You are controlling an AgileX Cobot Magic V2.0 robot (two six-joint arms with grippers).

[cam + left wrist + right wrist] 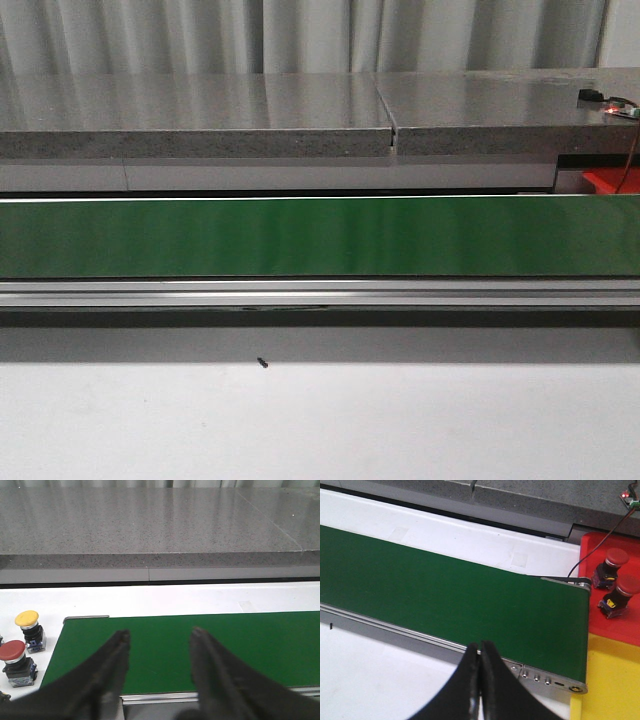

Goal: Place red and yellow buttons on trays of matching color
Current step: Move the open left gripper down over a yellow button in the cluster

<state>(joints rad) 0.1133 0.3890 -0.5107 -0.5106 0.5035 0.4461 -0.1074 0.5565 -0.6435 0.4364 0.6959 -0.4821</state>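
Green conveyor belt [320, 237] spans front view, grey stone counter [190, 115] behind.

Red tray [615, 600] past belt end w/ two red buttons [609, 568] [620, 596] upright on it; yellow tray [610, 685] just beside, nearer cam.

Opposite end, on white table [45, 607]: yellow button [29, 629] and red button [16, 662] off belt (close together, touching? can't tell).

L gripper [159, 640] partly open, holds nothing. R gripper [480, 647] fingers pressed together, nothing between.

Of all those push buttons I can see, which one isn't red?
The yellow button, standing beside the green belt in the left wrist view. The one next to it and the two on the red tray all have red caps.
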